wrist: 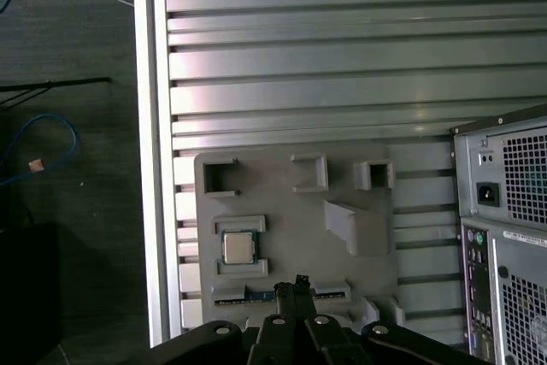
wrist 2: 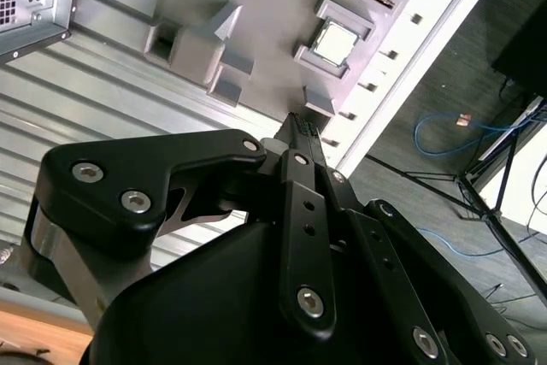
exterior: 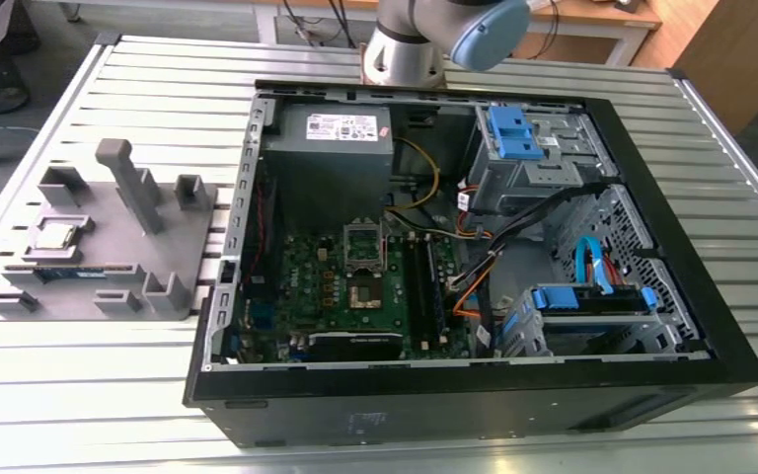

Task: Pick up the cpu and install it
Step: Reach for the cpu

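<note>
Gripper (wrist 2: pixel 301 122) poised off the grey tray (wrist: pixel 282 203), cpu (wrist: pixel 239 247) not yet grasped
Jaws closed, empty; the cpu lies well beyond their tips. A clean grasp likely needs them spread and squared to its edges.

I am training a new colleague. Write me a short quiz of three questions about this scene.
1. True or false: the cpu sits in the motherboard socket.
2. Where does the cpu lie? A) on the grey holder B) in the motherboard socket C) in the gripper
3. Fill in: the gripper carries ___.
Key: 1 false; 2 A; 3 nothing.
</note>
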Available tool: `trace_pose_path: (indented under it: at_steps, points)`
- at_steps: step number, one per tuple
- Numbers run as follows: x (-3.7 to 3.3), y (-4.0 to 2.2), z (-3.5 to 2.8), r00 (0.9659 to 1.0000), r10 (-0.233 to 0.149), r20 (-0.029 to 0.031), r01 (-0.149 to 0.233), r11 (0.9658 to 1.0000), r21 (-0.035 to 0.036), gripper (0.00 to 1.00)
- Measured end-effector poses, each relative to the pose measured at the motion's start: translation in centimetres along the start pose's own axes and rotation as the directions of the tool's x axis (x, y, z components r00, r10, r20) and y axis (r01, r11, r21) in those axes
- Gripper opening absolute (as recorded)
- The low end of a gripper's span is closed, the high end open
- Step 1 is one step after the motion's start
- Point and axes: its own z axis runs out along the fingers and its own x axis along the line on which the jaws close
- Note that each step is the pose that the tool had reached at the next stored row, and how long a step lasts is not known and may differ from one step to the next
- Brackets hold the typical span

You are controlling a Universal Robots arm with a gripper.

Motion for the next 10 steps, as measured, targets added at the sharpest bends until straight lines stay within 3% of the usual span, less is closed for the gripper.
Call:
trace_pose_path:
  at_steps: [10]
  points:
    - [2.19,-0.16,-0.06,1.0000,0.000,0.0007,0.000,1.0000,-0.0001,0.11]
